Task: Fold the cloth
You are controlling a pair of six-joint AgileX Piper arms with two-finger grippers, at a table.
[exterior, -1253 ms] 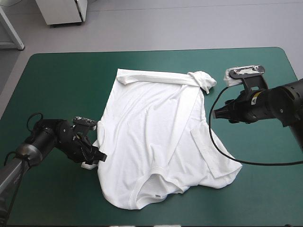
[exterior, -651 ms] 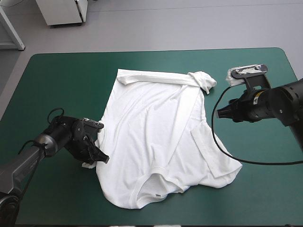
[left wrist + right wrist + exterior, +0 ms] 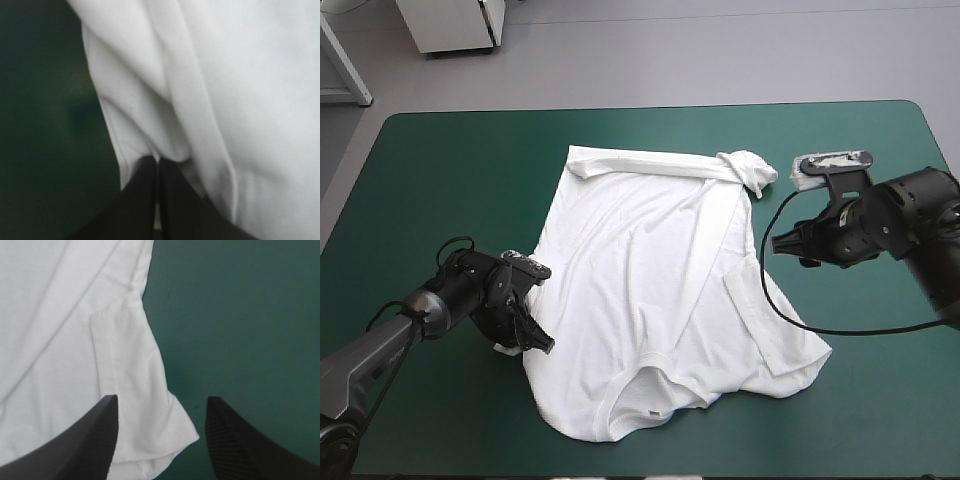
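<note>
The white T-shirt lies spread on the table's middle, collar toward the near edge, with a twisted lump at its far right corner. My left gripper is low at the shirt's left edge by the sleeve. In the left wrist view its black fingers meet in one arch, shut on a fold of the T-shirt. My right gripper hovers by the shirt's right edge. It stands open, with the corner of the right sleeve lying under the gap between its fingers.
Teal-green cover shows on every side of the shirt, widest at the table's left and right. The collar end of the shirt lies close to the table's near edge.
My left gripper has come down and shut on the shirt's left sleeve edge. My right gripper has dropped a little toward the near side. The shirt lies as before.
</note>
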